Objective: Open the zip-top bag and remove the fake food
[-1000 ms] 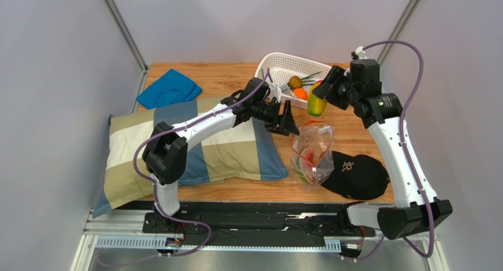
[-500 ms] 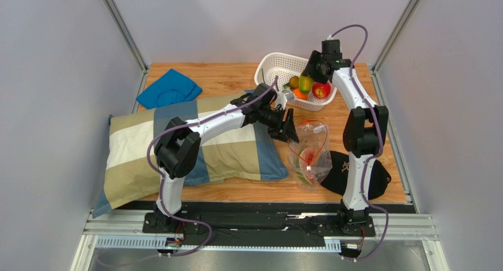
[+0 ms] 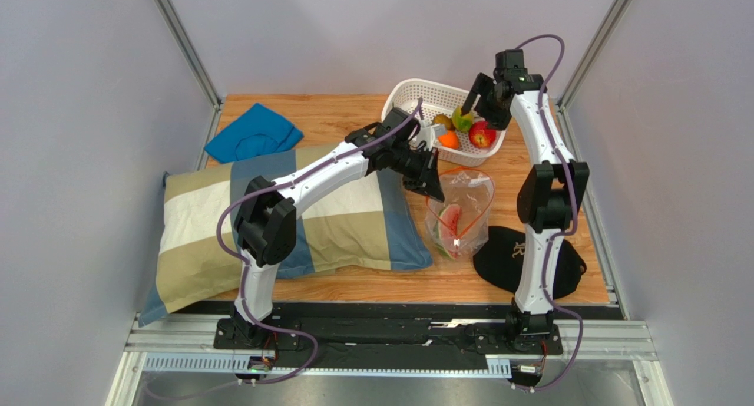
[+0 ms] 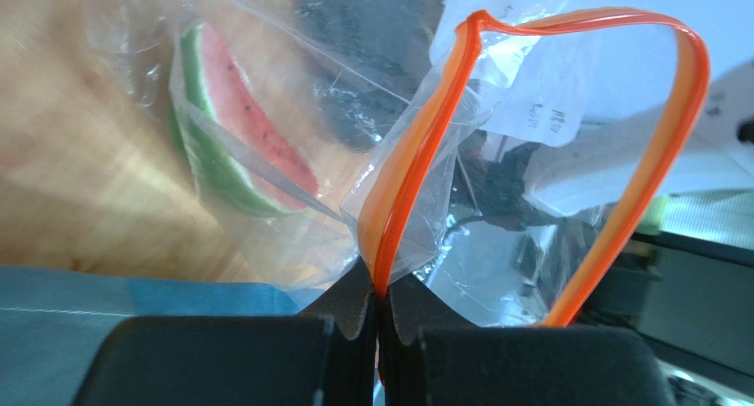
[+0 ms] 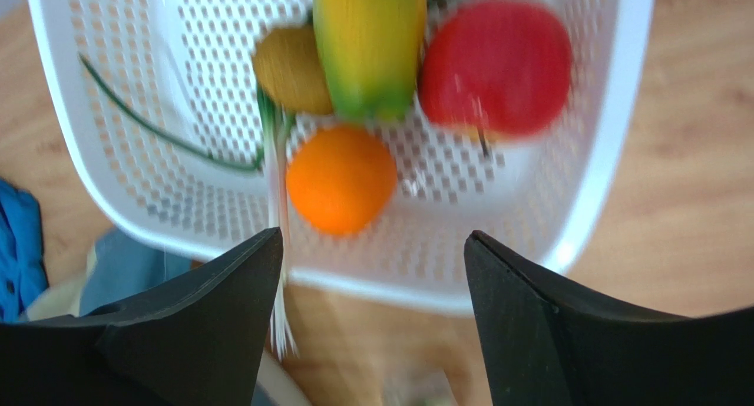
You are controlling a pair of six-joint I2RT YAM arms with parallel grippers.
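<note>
The clear zip-top bag [image 3: 462, 213] stands on the table beside the pillow, its orange zip strip [image 4: 416, 158] spread into an open loop. A watermelon slice [image 4: 234, 114] of fake food lies inside it. My left gripper [image 3: 434, 183] is shut on the near side of the zip strip, the strip pinched between its pads [image 4: 354, 304]. My right gripper [image 3: 476, 105] hovers open and empty over the white basket [image 3: 416, 90]. In the basket lie a mango [image 5: 372, 44], a red apple [image 5: 496, 66], an orange [image 5: 341, 178], a kiwi [image 5: 290, 70] and a green onion [image 5: 274, 158].
A plaid pillow [image 3: 292, 220] fills the left half of the table, under my left arm. A black cap [image 3: 522, 257] lies at the front right, touching the bag. A blue cloth [image 3: 254, 132] sits at the back left.
My right gripper carried the mango over the basket and let it go; it now lies inside. My left gripper closed on the bag's zip strip, and the bag shifted slightly left.
</note>
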